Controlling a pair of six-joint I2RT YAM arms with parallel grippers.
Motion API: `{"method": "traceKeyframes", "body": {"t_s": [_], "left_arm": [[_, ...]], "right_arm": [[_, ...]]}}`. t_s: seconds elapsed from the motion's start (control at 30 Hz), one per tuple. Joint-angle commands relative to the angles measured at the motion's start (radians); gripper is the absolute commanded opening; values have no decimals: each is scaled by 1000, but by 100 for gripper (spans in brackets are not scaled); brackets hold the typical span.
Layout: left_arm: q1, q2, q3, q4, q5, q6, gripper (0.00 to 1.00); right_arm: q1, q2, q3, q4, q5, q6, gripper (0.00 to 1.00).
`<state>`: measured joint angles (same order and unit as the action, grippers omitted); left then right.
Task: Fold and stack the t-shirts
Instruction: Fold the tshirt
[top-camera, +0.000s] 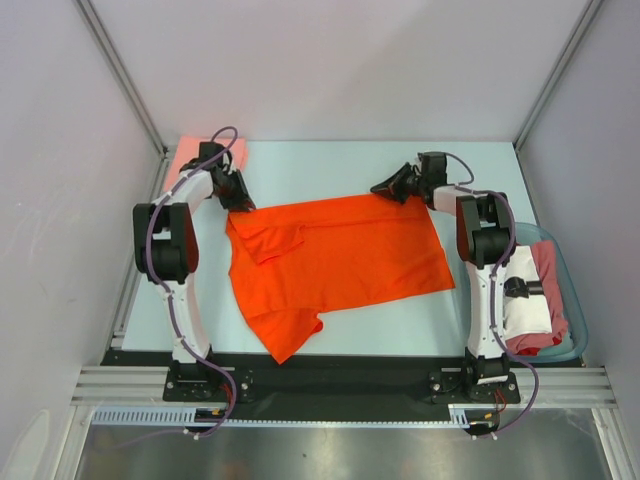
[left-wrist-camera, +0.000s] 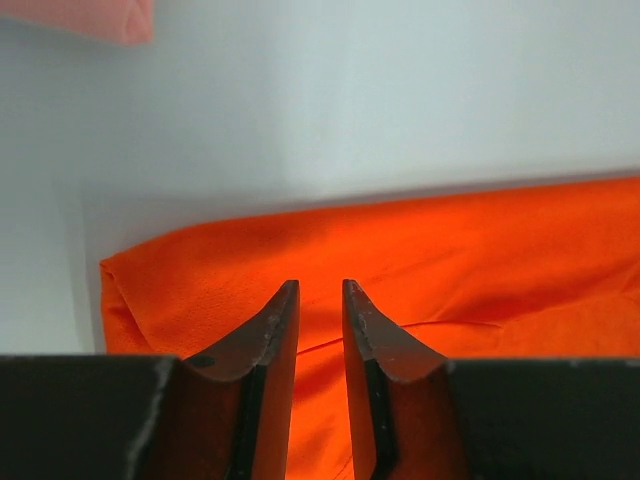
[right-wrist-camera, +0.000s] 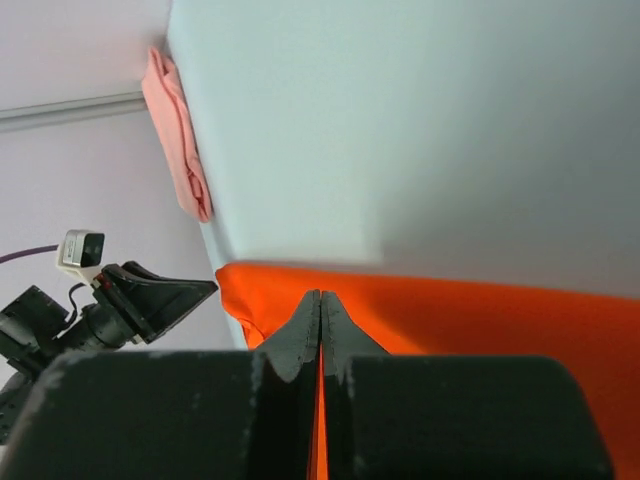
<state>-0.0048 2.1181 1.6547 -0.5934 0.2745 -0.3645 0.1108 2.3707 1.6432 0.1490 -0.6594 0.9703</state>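
Note:
A bright orange-red t-shirt lies spread across the middle of the table, one sleeve pointing toward the near edge. My left gripper hovers over its far left corner. In the left wrist view that gripper stands open by a narrow gap, with orange cloth under it and nothing pinched. My right gripper sits at the shirt's far edge. In the right wrist view it is shut, a thin sliver of the orange cloth showing between its jaws. A folded pale salmon-pink t-shirt rests in the far left corner.
A translucent blue-green tub stands at the right beside the right arm, holding a white shirt and a dusty pink one. Grey walls close in the table on the left, right and far sides. The left gripper shows in the right wrist view.

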Motion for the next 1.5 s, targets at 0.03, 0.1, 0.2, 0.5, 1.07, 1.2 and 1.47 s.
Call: {"method": "traceKeyframes", "body": {"t_s": [0.03,0.1,0.2,0.5,1.07,1.2,1.47], "left_arm": [[0,-6,-68,55,34,-2,29],[0,-7,-93,66,25,-5,29],[0,-6,-119,67,2,13,29],[0,26,-127,38,-70,59,29],[-4,-101,-79,-20,-126,41,49],[-35,-231,-98,-42,-142,27,62],[-115,-535,-449,12,-92,-28,66]], "right_arm": [[-17,13,-35,141,-42,97,0],[-29,18,-52,136,-29,85,0],[-51,22,-69,107,3,38,0],[-130,41,-83,66,70,-4,0],[-227,67,219,-368,165,-231,2],[-208,-66,340,-652,274,-376,15],[-84,-465,20,-1000,533,-700,39]]}}
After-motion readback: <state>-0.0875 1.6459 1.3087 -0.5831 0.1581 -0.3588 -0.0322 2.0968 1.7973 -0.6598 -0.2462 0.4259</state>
